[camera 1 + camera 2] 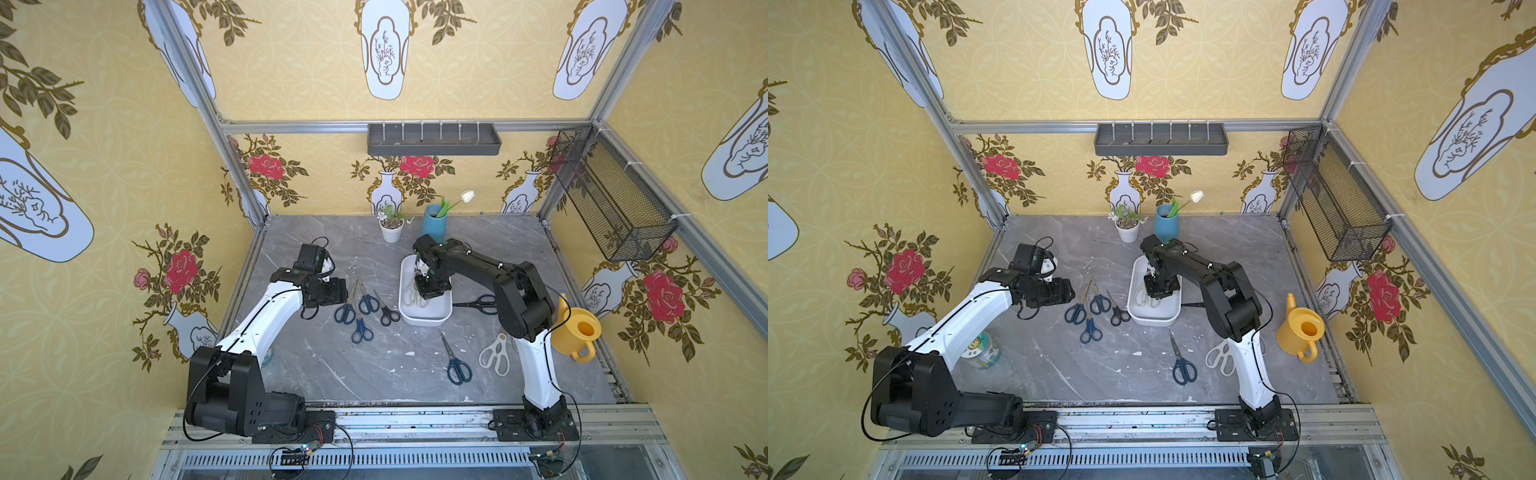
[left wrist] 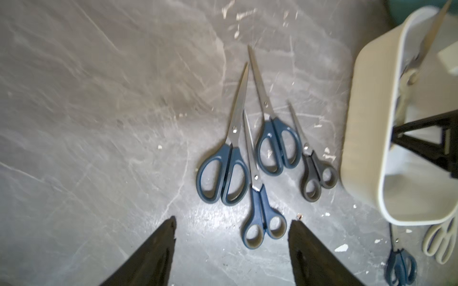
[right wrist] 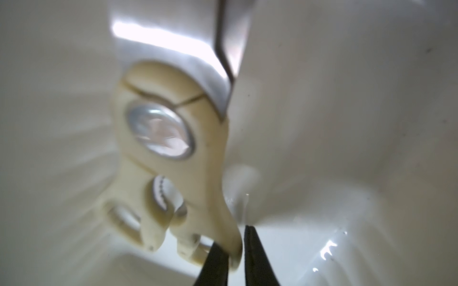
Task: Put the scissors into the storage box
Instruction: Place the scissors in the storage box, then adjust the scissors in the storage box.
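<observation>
Top views, box: the white storage box sits mid-bench, its long axis running away from the arm bases. A cream-handled shears lies inside it, under the wrist of the right arm.
Top views, loose scissors: a cluster of four pairs lies between the left arm and the box, blades pointing away from the bases. A lone blue pair, a second cream shears and a black pair lie on the right arm's side.
Top views, nearer arm: the left arm's wrist ends just beside the cluster, so it looks the nearer one for those pairs.
Left wrist, fingers: the left fingers stand wide apart above the bench, holding nothing.
Left wrist, nearest pair: the small blue pair lies just ahead of the fingertips. Its loops sit within the gap but nearer one finger, and its long axis runs straight away from the fingers. Closing there would likely squeeze across the handles.
Left wrist, beyond: two large blue pairs and a small black pair lie farther ahead. The box stands past the black pair, outside that finger.
Right wrist, fingers: the right fingers are almost together, astride one handle limb of the cream-handled shears. Whether they pinch it or stand just clear cannot be told.
Right wrist, shears: they are inside the box, blades running away from the fingers toward its white wall.
</observation>
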